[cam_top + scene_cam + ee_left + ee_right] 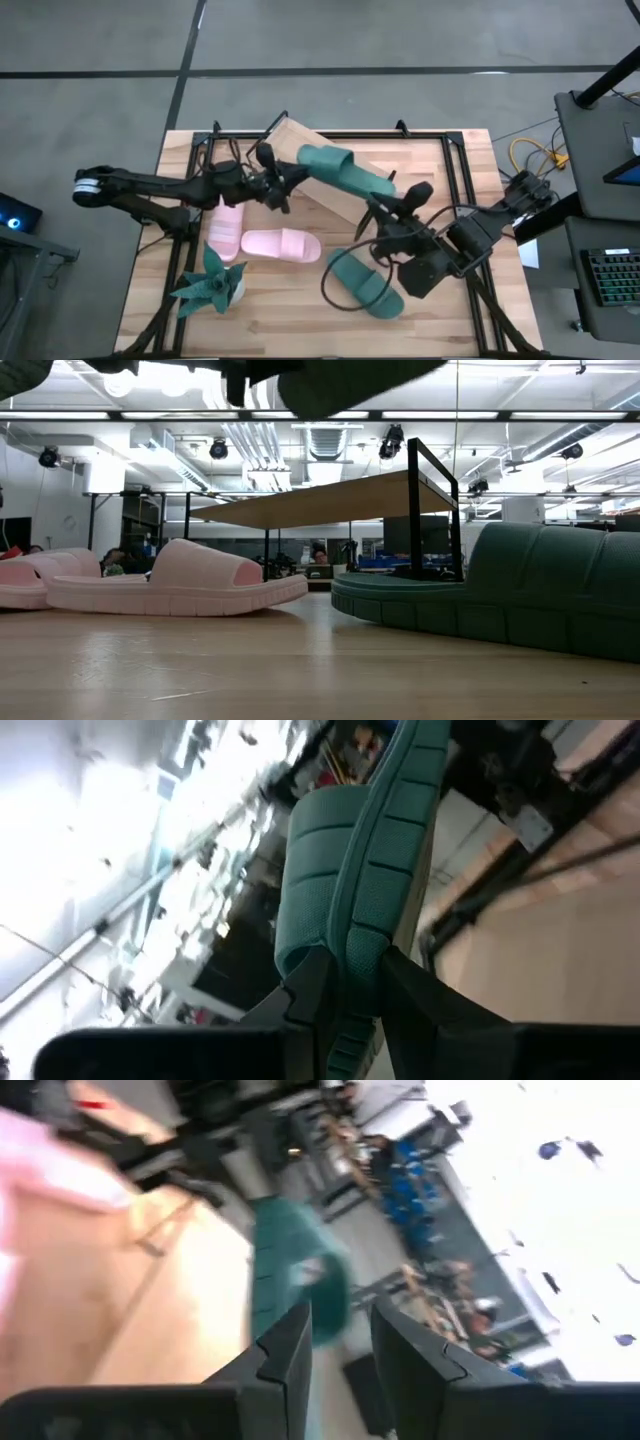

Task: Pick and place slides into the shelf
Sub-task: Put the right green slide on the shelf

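The left gripper (350,990) is seen clamped on the sole edge of a chunky dark green foam slide (345,172), which is held in the air over the low shelf of light wood on thin black wire legs (300,140). The right gripper (340,1345) is parted slightly and empty, close to that slide's far end. The foam is judged light, springy and fairly grippy; a pinch on the sole rim or wide strap should hold. Four slides are counted: two green, the second (365,285) lying on the table, and two pale pink (282,244) (226,225), side by side near a green leafy toy plant (212,285).
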Controlling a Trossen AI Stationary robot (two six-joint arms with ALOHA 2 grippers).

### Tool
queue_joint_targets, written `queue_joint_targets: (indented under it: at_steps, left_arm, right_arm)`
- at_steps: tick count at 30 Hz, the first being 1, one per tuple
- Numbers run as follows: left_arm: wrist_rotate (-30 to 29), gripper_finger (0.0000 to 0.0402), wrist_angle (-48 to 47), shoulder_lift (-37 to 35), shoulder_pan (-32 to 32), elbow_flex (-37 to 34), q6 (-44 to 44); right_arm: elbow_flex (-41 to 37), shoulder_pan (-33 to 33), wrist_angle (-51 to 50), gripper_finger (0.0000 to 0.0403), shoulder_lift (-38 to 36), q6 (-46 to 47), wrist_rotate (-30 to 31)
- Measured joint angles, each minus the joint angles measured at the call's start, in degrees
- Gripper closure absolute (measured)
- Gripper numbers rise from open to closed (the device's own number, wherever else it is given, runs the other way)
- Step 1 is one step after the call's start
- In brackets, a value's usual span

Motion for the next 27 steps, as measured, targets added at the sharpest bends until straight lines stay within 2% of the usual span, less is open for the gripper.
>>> queue_joint_targets:
  at_steps: [4,12,15,21,27]
  left_arm:
    - [-3.79,0.0356,-2.35,-0.90,-0.70,0.00,-2.19]
    - [-20.08,0.0356,-2.46,0.24,-3.06,0.22,-0.94]
    - [-21.52,0.0356,-2.47,0.52,-3.79,0.22,0.32]
    - [-21.96,0.0356,-2.04,0.52,-5.65,0.24,0.56]
    - [-21.94,0.0355,0.11,0.92,-7.68,0.31,0.56]
  right_arm:
    - [0.00,0.04,0.02,0.0317,-1.30,0.33,0.85]
    - [-0.06,0.04,-0.05,0.0320,-1.94,-1.00,-0.83]
    - [-0.30,-0.12,-0.01,0.0293,-1.37,-3.20,-2.19]
    - [-0.55,-3.83,-0.06,0.0203,0.80,-6.35,-11.83]
    - [-0.50,-8.47,-0.01,0.0147,2.28,-7.85,-10.43]
